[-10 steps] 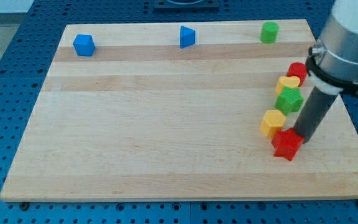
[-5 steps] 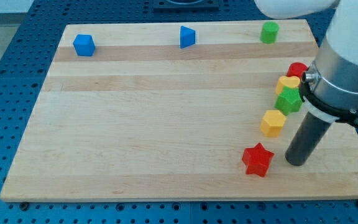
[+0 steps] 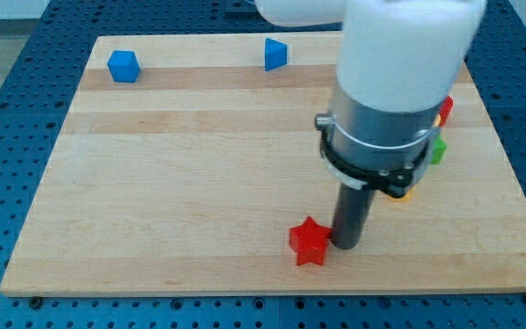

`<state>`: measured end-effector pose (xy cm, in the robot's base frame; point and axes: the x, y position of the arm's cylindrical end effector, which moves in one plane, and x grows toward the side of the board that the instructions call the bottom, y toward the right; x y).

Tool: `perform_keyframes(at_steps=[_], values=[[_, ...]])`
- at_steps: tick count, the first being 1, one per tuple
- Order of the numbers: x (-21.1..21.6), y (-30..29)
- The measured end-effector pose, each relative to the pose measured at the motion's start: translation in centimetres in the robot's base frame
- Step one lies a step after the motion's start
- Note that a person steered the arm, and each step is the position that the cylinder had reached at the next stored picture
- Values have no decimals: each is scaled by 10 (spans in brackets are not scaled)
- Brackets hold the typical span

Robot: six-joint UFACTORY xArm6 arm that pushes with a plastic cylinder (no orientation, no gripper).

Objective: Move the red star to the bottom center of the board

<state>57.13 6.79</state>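
Observation:
The red star (image 3: 309,242) lies near the view's bottom edge of the wooden board (image 3: 199,183), a little right of centre. My tip (image 3: 346,246) stands right against the star's right side, touching or almost touching it. The arm's large body hides much of the board's right part.
A blue cube (image 3: 123,66) sits at the top left and a blue triangular block (image 3: 275,54) at the top centre. At the right, slivers of a red block (image 3: 445,110), a green block (image 3: 437,151) and a yellow block (image 3: 407,192) show beside the arm.
My tip has moved left and pushed the red star left along the bottom of the board. The arm now covers the green cylinder and most of the right-hand cluster.

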Motion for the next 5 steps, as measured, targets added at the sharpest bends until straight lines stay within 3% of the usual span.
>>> perform_keyframes(at_steps=[3,5], values=[[6,-64],[44,-50]])
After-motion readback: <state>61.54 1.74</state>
